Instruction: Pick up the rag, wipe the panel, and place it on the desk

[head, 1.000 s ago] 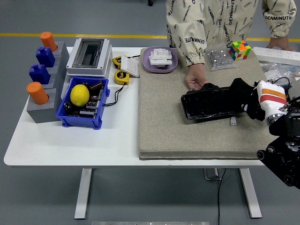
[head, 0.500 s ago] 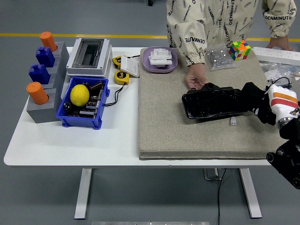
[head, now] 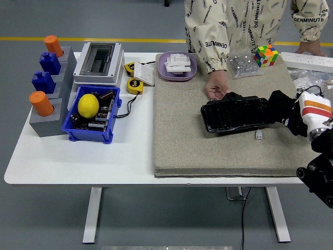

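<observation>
a lemon (head: pixel 88 104) sits in the blue bin (head: pixel 74 133); the right robot hand (head: pixel 285 113) presses a black rag (head: pixel 278 109) on the panel (head: pixel 234 113), its grip unclear.

"DENMINUTE" printed repeatedly in dark letters across the person's cream jacket (head: pixel 229 23), clearest on the sleeve (head: pixel 310 21) at the upper right, no other text legible on the table's objects

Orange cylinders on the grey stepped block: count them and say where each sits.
2. One orange cylinder stands at the far end of the grey stepped block, the other at the near end, with two blue blocks between them.
</observation>
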You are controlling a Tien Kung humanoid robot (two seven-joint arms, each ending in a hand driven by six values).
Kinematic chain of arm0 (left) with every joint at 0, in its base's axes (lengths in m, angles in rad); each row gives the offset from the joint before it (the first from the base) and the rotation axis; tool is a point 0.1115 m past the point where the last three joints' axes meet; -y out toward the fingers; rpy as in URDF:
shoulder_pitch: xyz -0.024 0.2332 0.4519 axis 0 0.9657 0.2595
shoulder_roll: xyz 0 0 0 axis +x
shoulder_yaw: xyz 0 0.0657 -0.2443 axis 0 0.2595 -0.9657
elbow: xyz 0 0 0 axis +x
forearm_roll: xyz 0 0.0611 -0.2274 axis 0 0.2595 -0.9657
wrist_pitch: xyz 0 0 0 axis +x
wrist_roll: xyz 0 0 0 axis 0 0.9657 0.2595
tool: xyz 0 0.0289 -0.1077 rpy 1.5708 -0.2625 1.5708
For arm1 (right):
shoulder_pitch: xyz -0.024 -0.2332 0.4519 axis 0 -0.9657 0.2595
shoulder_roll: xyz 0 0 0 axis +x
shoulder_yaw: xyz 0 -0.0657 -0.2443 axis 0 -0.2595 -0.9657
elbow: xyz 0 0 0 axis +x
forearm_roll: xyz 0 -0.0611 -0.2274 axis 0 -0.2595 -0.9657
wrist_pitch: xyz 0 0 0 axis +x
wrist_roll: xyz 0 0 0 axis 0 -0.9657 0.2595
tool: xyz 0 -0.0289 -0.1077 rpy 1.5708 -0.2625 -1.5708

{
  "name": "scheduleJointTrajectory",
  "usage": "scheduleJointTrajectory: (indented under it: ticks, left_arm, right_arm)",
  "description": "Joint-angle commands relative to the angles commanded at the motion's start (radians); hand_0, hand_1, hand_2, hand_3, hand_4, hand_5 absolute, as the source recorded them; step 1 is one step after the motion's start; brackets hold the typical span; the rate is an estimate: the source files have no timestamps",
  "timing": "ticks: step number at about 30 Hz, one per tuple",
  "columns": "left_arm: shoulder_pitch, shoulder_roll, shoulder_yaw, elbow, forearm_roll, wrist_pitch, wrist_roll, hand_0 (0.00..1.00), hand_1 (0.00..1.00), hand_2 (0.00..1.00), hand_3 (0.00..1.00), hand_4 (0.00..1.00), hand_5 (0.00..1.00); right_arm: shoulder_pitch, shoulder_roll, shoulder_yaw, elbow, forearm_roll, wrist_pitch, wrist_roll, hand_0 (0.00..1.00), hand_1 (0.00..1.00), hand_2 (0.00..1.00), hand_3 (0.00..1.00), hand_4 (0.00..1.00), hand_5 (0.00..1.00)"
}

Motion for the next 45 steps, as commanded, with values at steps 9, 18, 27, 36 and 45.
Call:
scheduleJointTrajectory:
  ticks: [9,18,27,36,45]
  left_arm:
    - [-0.002,0.002,-0.001,0.000,0.001,0.000,0.000,0.608,0.641,0.656,0.562,0.629,0.441]
    - [0.000,0.002,-0.002,0.001,0.002,0.000,0.000,0.607,0.642,0.656,0.563,0.630,0.442]
    - [-0.002,0.003,0.000,0.000,0.001,0.000,0.000,0.606,0.642,0.655,0.562,0.628,0.440]
    - [-0.002,0.003,-0.003,0.001,0.003,0.000,0.001,0.609,0.642,0.655,0.562,0.629,0.441]
    - [-0.002,0.002,-0.002,0.001,0.002,0.000,0.001,0.608,0.641,0.655,0.562,0.629,0.441]
  right_arm:
    - [0.025,0.024,-0.016,0.000,-0.002,0.000,-0.002,0.295,0.390,0.419,0.436,0.968,0.057]
    - [0.037,0.063,-0.014,-0.001,-0.004,-0.004,-0.002,0.296,0.388,0.419,0.435,0.969,0.058]
    - [0.049,0.101,-0.030,0.013,-0.009,-0.006,-0.003,0.294,0.389,0.418,0.434,0.971,0.059]
    - [0.055,0.128,-0.057,0.053,-0.014,-0.008,-0.005,0.296,0.390,0.419,0.435,0.969,0.056]
    - [0.061,0.142,-0.107,0.119,-0.023,-0.007,-0.015,0.293,0.390,0.419,0.435,0.970,0.057]
